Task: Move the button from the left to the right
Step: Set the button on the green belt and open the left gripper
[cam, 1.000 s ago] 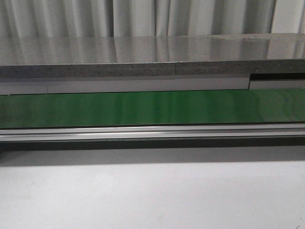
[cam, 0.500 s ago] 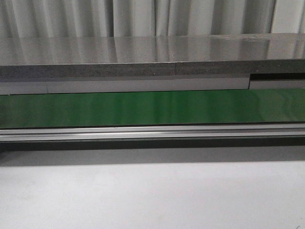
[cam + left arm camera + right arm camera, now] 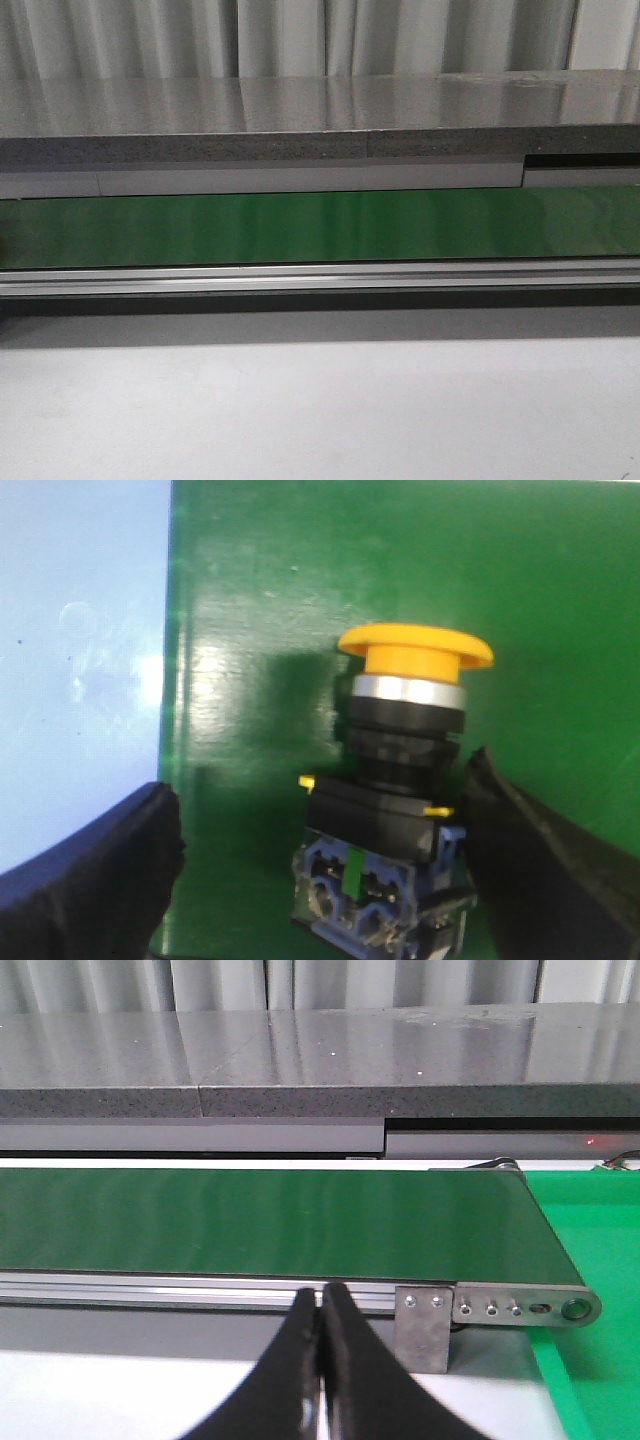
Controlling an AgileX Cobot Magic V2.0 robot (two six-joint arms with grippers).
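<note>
In the left wrist view the button (image 3: 400, 780) lies on a green surface (image 3: 250, 610), its yellow-orange disc head (image 3: 415, 648) pointing away from my fingers and its black body with blue terminal block nearest them. My left gripper (image 3: 320, 785) is open around it. One finger (image 3: 520, 850) is right beside the body, and I cannot tell if it touches. The other finger (image 3: 100, 880) stands well apart. My right gripper (image 3: 321, 1295) is shut and empty in front of the conveyor rail. The front view shows neither the button nor the grippers.
A long green conveyor belt (image 3: 320, 225) with an aluminium rail (image 3: 320, 278) runs across, a grey shelf (image 3: 320, 110) behind it. In the right wrist view the belt (image 3: 250, 1220) ends at a metal bracket (image 3: 425, 1325) beside a green mat (image 3: 590, 1230). A pale surface (image 3: 80, 630) borders the green one.
</note>
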